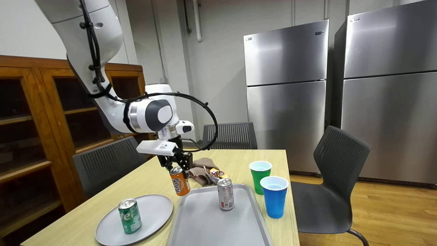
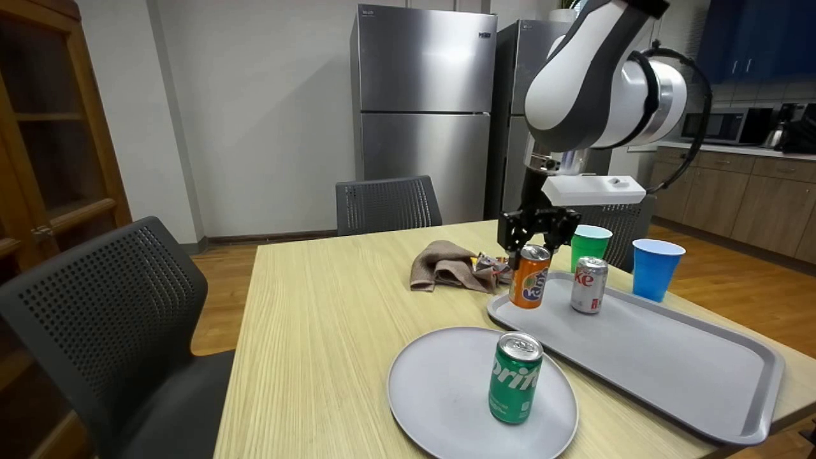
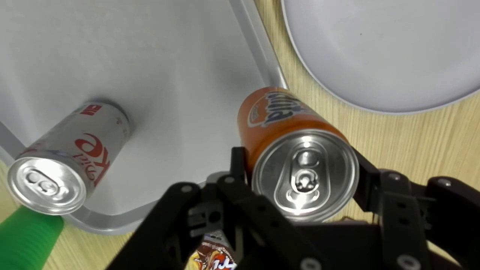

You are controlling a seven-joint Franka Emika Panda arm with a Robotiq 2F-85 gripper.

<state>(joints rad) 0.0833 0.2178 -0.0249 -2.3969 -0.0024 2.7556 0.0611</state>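
My gripper (image 1: 178, 167) is shut on an orange Fanta can (image 1: 181, 185), gripping it near its silver top. The can also shows in an exterior view (image 2: 529, 282) and between the fingers in the wrist view (image 3: 275, 114). It is slightly tilted and appears to hang at the corner edge of a grey tray (image 1: 218, 229), between tray and plate. A silver Diet Coke can (image 1: 226, 196) stands on the tray; it lies left in the wrist view (image 3: 93, 138). A green Sprite can (image 2: 515, 382) stands on a round grey plate (image 2: 440, 382), outside the wrist view.
A green cup (image 1: 257, 182) and a blue cup (image 1: 275, 201) stand beside the tray. A brown cloth (image 2: 443, 262) and shiny snack wrappers (image 2: 494, 264) lie behind the held can. Dark chairs (image 2: 389, 204) surround the wooden table (image 2: 319, 319).
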